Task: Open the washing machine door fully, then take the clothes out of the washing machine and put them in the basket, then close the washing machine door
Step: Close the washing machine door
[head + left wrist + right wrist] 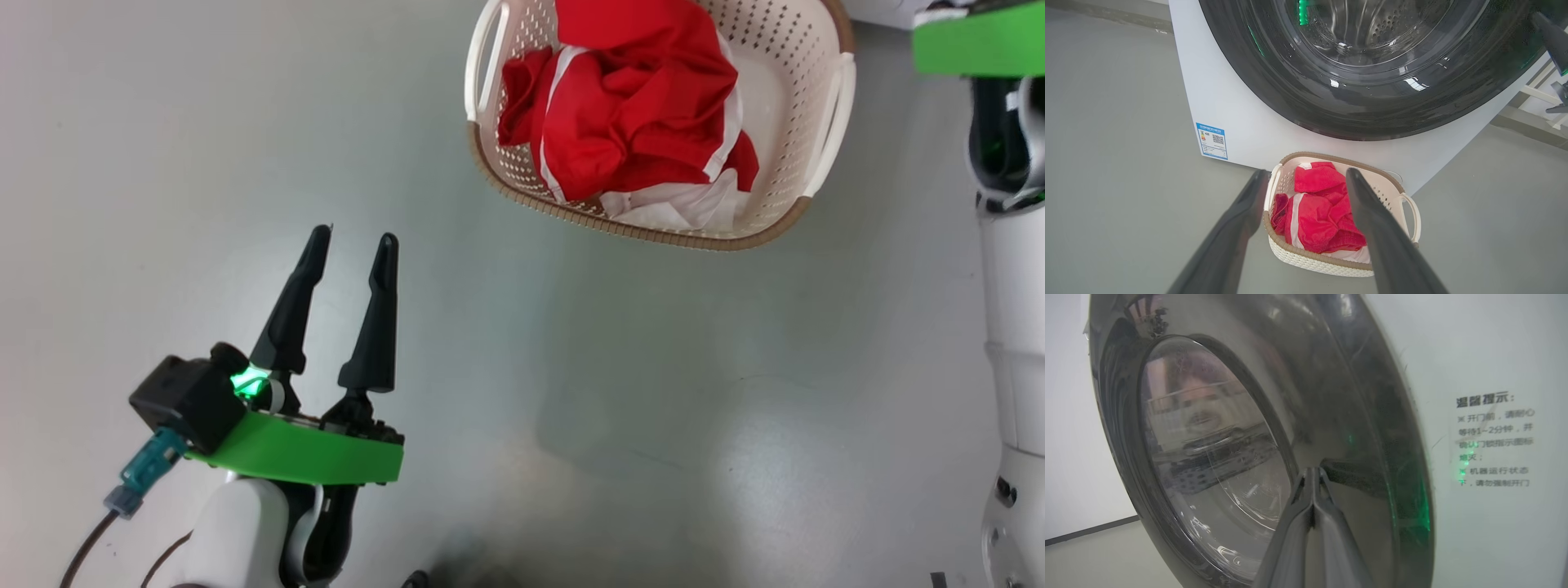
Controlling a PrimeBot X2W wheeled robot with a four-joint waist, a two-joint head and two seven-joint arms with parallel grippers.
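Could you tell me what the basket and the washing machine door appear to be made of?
The basket looks like matte cream plastic: moulded rows of holes, brown woven-look rim. The washing machine door seems glossy dark plastic around clear glass, judging by its sharp reflections.

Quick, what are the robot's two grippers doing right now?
Left gripper: open, holding nothing.
Right gripper: shut, empty, tips at the washing machine door.

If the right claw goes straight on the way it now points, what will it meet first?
The washing machine door: the right claw, shut, points at its glossy black rim, beside the glass window. The tips look very near the rim, perhaps touching it, but depth is unclear.
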